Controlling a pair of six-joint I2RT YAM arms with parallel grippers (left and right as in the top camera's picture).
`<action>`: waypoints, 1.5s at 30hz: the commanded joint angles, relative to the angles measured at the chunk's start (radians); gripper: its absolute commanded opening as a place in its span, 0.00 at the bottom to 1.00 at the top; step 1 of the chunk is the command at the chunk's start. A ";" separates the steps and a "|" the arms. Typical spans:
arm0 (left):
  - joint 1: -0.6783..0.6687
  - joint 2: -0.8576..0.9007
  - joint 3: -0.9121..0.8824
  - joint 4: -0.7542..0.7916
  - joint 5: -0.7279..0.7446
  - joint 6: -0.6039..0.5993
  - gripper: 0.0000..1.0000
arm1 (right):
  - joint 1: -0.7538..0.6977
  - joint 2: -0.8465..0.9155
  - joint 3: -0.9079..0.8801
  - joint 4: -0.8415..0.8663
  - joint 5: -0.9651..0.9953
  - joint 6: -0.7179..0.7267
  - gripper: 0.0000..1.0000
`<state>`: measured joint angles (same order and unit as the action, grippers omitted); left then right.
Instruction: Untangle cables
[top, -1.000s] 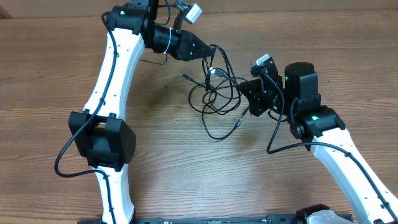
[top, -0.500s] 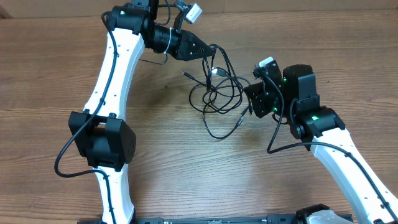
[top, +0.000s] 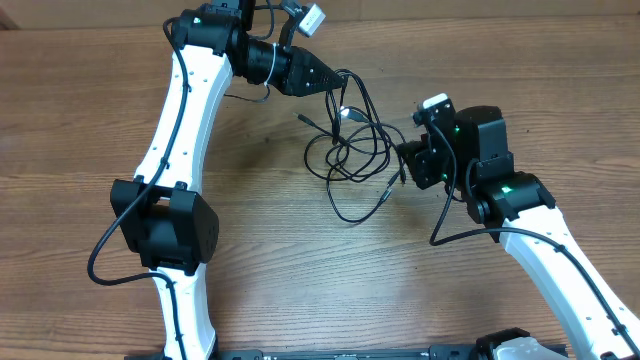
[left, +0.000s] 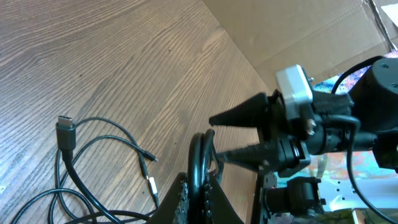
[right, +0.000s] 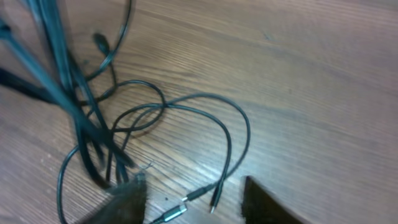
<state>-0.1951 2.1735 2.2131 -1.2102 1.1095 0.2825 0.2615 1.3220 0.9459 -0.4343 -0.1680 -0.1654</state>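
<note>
Left gripper (top: 336, 82) is clamped tight on a strand of the cables (right: 79, 118) and holds it lifted off the table (top: 500, 60) at the far side. The rest of the tangle hangs down from there and spreads in loops on the wood between the two arms. Right gripper (right: 194, 186) sits just beside the near-right edge of the tangle, well above the table. Its fingers are parted about midway with nothing between them, only bare wood and two loose plug ends (right: 214, 200) lying in the gap. The step in hand looks like a re-grab, where the right claw picks a new strand while the left acts as anchor. To do it well, go for one single strand, not the thick crossing bundle at the left of the right wrist view. A free end near those plugs is the best bet, since it can be drawn out through the loops. Come down so both fingers straddle that one cord, close fully, then pull away from the left gripper, slow and low. Watch that the big loop nearby doesn't snag on a finger. Cords are thin and limp, so a shallow pinch may slip. The left side should hold firm or the whole bundle just slides along. The right wrist view is blurred, so I can't tell exactly which strand crosses over which.
</note>
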 joint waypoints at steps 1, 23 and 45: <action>0.000 0.000 0.015 0.008 0.005 -0.014 0.05 | -0.005 -0.019 -0.002 0.036 -0.075 0.001 0.58; -0.017 0.000 0.015 0.035 -0.008 -0.062 0.04 | -0.004 -0.019 -0.002 0.195 -0.357 -0.079 0.58; -0.071 0.000 0.015 0.064 0.044 -0.070 0.05 | -0.004 0.014 -0.002 0.166 -0.279 -0.210 0.17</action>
<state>-0.2684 2.1735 2.2131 -1.1515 1.1145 0.2340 0.2615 1.3296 0.9459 -0.2543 -0.4816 -0.3679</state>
